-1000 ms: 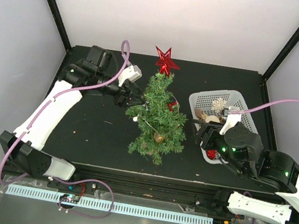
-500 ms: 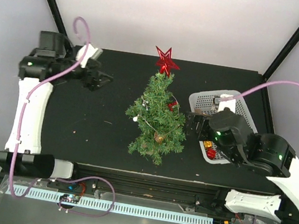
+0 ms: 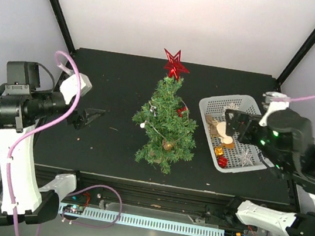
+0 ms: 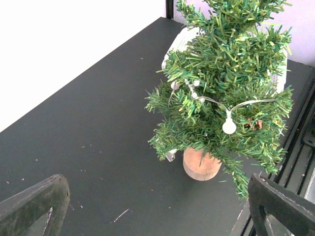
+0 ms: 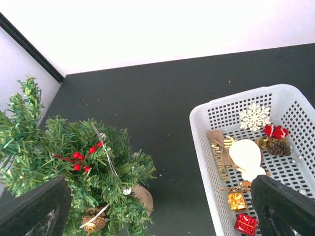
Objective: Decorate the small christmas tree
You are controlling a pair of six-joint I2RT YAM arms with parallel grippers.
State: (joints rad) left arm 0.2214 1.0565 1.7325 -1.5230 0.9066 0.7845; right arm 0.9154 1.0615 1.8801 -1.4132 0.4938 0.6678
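Top external: the small christmas tree (image 3: 165,128) stands upright mid-counter (image 3: 121,83) on its round wood stump (image 4: 201,163), between the two arms. A red star (image 3: 175,65) sits at its tip.

Left end effector (image 3: 91,117): jaws wide open, nothing in them. It is well to the left of the tree, over bare counter. Left wrist view shows both fingers at the frame's bottom corners, with the tree ahead between them. A white bead string (image 4: 229,127) is draped across the branches.

Right end effector (image 3: 235,122): jaws wide open, nothing held. It is over the white basket (image 3: 225,98), toward the basket's far edge. It isn't touching anything in there.

The basket sits just right of the tree, not touching it. Right wrist view of the contents:
- white snowflake (image 5: 254,116) at the far end
- pine cone (image 5: 278,146)
- pale wooden ornament (image 5: 245,154) in the middle
- gold gift box (image 5: 236,201)
- red gift box (image 5: 245,223), nearest

On the tree itself there is a red berry sprig (image 5: 81,157) on the basket side and a small gold-brown ornament (image 3: 167,145) low down.
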